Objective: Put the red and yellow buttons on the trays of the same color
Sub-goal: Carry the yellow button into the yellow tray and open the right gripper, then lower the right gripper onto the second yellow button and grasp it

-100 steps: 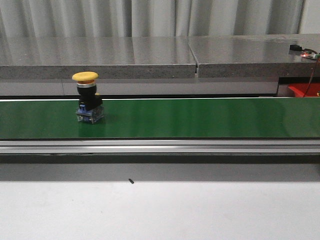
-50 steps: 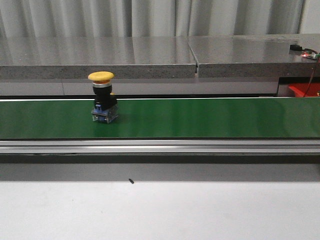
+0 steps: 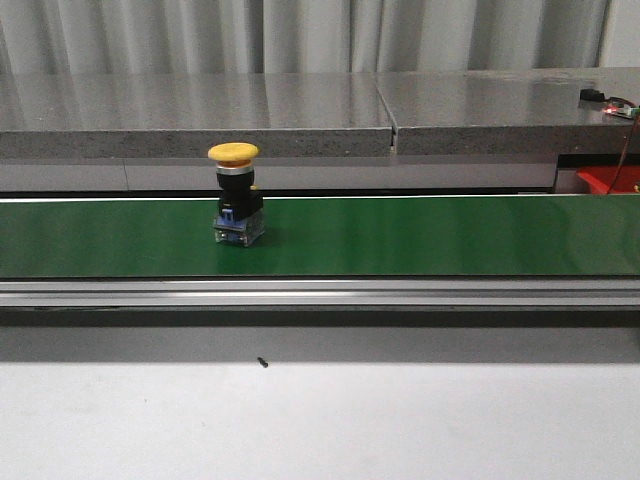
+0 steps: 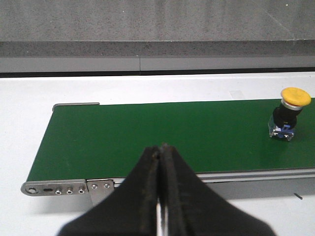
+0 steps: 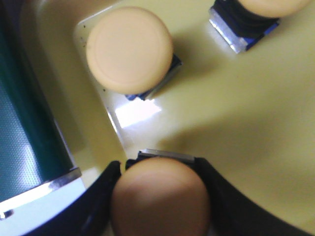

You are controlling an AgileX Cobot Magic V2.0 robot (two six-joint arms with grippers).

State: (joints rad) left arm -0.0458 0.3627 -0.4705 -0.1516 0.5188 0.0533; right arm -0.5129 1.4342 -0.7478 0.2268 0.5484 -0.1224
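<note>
Front view: unlabelled yellow button (image 3: 238,195) stands upright on green belt (image 3: 420,236).

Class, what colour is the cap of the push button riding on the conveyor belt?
Yellow; the cap shows best in the front view.

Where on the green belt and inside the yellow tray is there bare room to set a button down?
The green belt is bare everywhere except where one yellow button stands left of centre. The yellow tray is crowded: one button near its wall, another at the picture edge, a third between the right gripper fingers. Bare floor lies between them.
</note>
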